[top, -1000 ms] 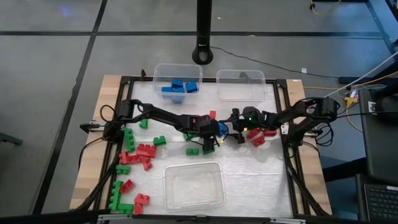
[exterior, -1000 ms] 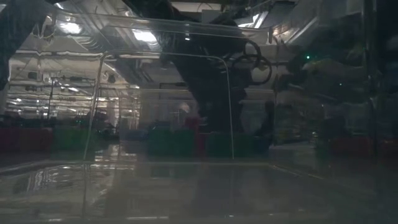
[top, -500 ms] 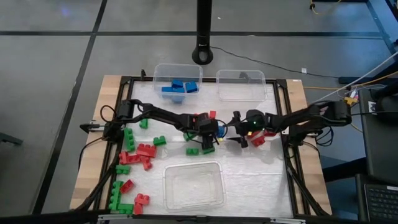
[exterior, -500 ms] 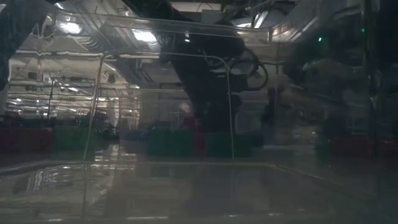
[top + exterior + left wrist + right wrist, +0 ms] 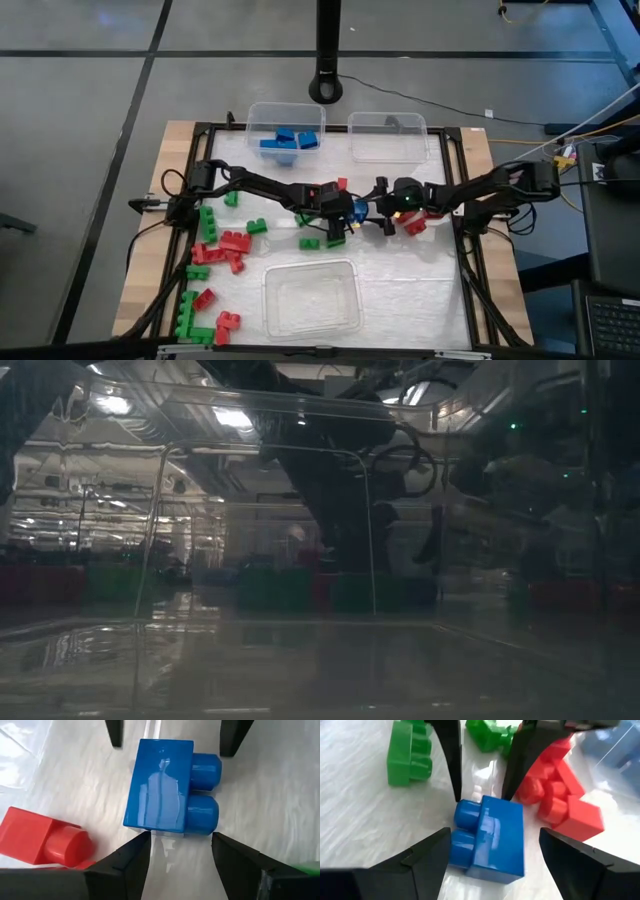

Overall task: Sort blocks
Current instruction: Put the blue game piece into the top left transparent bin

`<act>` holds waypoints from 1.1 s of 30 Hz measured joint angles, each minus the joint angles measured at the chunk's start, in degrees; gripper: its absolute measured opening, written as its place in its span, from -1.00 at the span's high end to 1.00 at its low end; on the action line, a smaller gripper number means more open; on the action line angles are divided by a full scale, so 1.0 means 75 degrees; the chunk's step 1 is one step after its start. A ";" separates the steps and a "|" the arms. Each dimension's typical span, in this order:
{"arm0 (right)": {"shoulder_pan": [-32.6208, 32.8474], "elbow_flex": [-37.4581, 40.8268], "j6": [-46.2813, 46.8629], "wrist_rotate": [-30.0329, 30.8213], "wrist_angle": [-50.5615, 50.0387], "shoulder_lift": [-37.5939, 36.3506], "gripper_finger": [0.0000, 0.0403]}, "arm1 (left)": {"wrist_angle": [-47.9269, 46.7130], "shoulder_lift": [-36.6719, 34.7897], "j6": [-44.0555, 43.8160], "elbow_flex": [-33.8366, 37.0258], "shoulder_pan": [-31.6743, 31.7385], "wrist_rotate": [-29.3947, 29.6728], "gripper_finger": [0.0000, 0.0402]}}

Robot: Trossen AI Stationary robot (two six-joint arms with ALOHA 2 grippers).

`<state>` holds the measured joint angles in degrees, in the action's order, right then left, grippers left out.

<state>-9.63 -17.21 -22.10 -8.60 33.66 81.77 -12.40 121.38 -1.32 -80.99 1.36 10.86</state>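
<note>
While green and red blocks (image 5: 213,243) lie scattered over the left side of the table (image 5: 420,290), both arms meet at mid-frame over a single blue block (image 5: 355,208). At far left, loose green pieces run down the table edge beside a red cluster (image 5: 232,247), with more green and red in the lower left corner. Left of centre, the left gripper (image 5: 345,218) points its released fingers toward the blue block; its wrist camera shows that block (image 5: 169,786) lying on the white surface between the spread fingertips (image 5: 129,861), touched by neither, with a red block (image 5: 42,839) just beside it. At upper centre, a clear bin (image 5: 254,120) holds several blue blocks (image 5: 290,140); a second clear bin (image 5: 387,137) sits to its right, and a third (image 5: 311,296) lies at lower centre. Right of centre, the right gripper (image 5: 374,212) faces the left one with its claw also released; its wrist camera shows the blue block (image 5: 490,841) lying untouched between its wide fingers, with the other arm's fingertips just past it, green blocks (image 5: 409,754) and red blocks (image 5: 560,795) beyond. Red blocks (image 5: 416,221) lie beside the right arm.
</note>
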 joint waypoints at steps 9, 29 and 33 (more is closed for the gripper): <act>-0.0006 0.0000 0.0337 -0.0078 0.0930 0.0929 -0.51 | 0.0026 0.0002 0.0006 0.0000 0.0033 -0.0017 0.02; -0.0013 -0.0020 0.0631 0.0205 0.1660 0.1565 -0.51 | 0.0122 0.0015 0.0064 0.0009 0.0046 -0.0010 0.02; -0.0012 -0.0018 0.0770 0.0415 0.1661 0.1566 -0.51 | 0.0137 0.0015 0.0094 0.0009 0.0045 -0.0007 0.02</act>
<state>-9.72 -17.34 -16.32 -5.49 46.11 93.51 -11.37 121.49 -0.62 -80.93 1.69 10.81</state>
